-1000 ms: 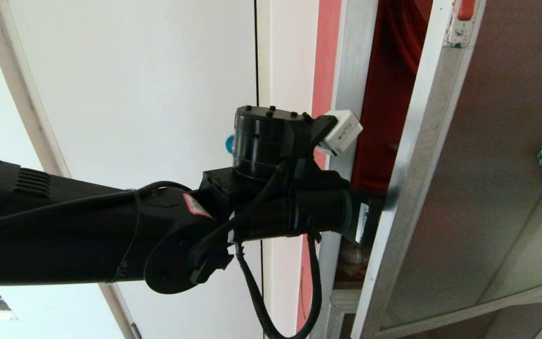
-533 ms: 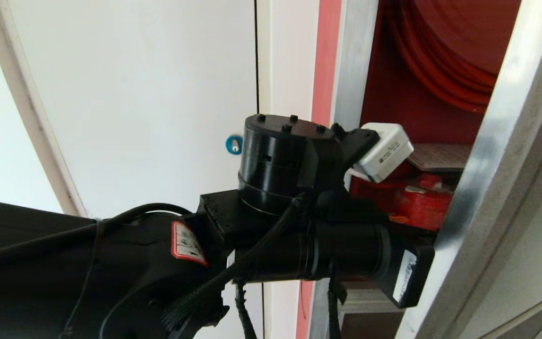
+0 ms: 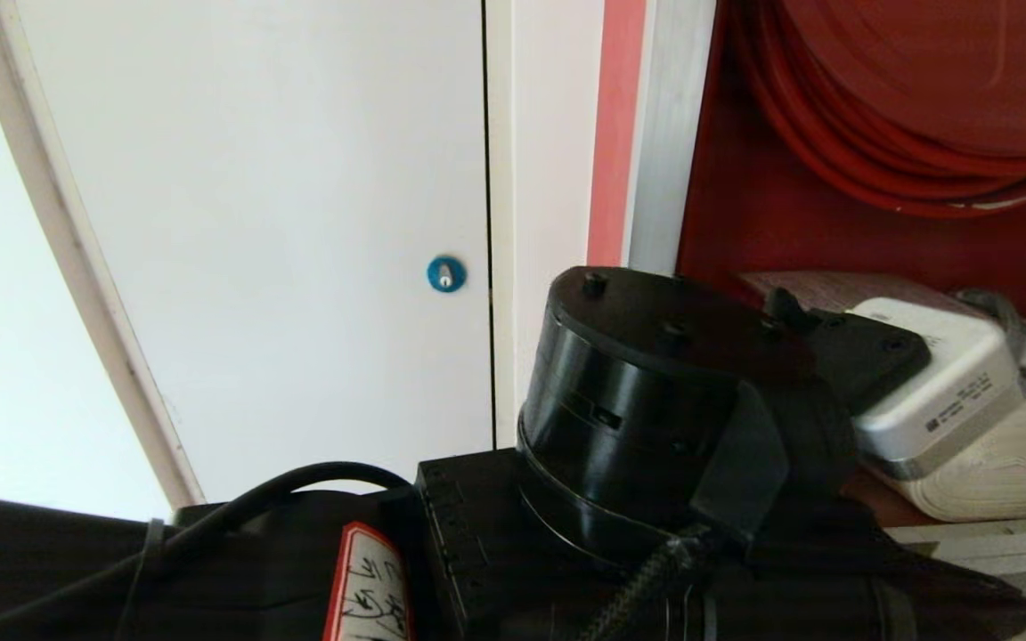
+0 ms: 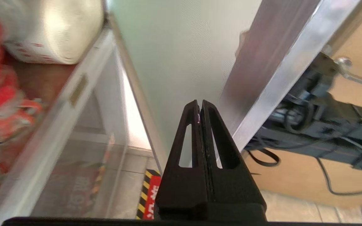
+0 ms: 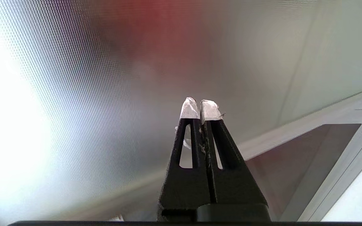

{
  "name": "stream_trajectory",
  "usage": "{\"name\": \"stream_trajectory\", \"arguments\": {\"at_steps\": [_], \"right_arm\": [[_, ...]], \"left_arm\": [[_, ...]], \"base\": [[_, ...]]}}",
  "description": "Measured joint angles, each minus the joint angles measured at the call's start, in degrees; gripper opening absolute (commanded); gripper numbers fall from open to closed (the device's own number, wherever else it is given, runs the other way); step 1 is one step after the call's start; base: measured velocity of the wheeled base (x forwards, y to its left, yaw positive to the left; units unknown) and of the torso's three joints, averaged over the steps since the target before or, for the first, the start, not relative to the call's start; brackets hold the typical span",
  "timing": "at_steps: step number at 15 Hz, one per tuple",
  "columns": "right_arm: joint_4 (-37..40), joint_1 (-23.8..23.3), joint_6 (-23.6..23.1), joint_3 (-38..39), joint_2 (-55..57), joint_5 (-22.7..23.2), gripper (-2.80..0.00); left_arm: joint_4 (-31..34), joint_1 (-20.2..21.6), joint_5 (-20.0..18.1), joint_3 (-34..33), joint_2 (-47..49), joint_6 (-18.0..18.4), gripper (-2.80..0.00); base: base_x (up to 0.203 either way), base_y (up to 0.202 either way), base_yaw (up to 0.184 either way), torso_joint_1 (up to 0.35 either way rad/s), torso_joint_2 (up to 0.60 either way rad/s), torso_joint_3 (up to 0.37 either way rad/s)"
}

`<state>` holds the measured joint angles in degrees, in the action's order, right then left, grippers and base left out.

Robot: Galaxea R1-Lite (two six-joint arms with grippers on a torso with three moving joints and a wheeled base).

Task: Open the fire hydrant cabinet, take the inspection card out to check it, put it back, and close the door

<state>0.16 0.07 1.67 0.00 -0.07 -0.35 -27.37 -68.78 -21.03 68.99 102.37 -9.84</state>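
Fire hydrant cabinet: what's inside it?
Inside the silver-framed, red-lined fire hydrant cabinet: coiled red hose above, rolled white hose below, pale printed card behind. The black left arm hides the lower part.

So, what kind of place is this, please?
Probably an indoor corridor wall of a building: an open fire hydrant cabinet with a red hose reel and rolled white hose, beside a white door.

Plain white door (image 3: 281,223) with blue round lock (image 3: 445,274).

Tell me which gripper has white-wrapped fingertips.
The right gripper: white wrapping covers both its tips. The left gripper has bare black tips.
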Motion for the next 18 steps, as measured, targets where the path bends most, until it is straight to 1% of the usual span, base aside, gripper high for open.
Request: {"name": "stream_trajectory", "arguments": {"at_steps": [4, 8, 13, 18], "right_arm": [[0.01, 0.02, 0.00, 0.00, 0.00, 0.00, -2.80], [0.02, 0.02, 0.01, 0.00, 0.00, 0.02, -2.80], [0.01, 0.00, 0.00, 0.00, 0.00, 0.01, -2.80], [0.00, 0.02, 0.00, 0.00, 0.00, 0.00, -2.80]], "left_arm": [[-0.02, -2.34, 0.04, 0.17, 0.97, 0.13, -2.80], [-0.05, -3.31, 0.06, 0.28, 1.38, 0.06, -2.80], [0.02, -5.52, 0.13, 0.28, 1.96, 0.00, -2.80], [0.02, -6.00, 0.15, 0.22, 2.31, -0.20, -2.80]], "base": [[0.000, 0.000, 0.000, 0.000, 0.00, 0.000], [0.000, 0.000, 0.000, 0.000, 0.00, 0.000], [0.000, 0.000, 0.000, 0.000, 0.00, 0.000], [0.000, 0.000, 0.000, 0.000, 0.00, 0.000]]}}
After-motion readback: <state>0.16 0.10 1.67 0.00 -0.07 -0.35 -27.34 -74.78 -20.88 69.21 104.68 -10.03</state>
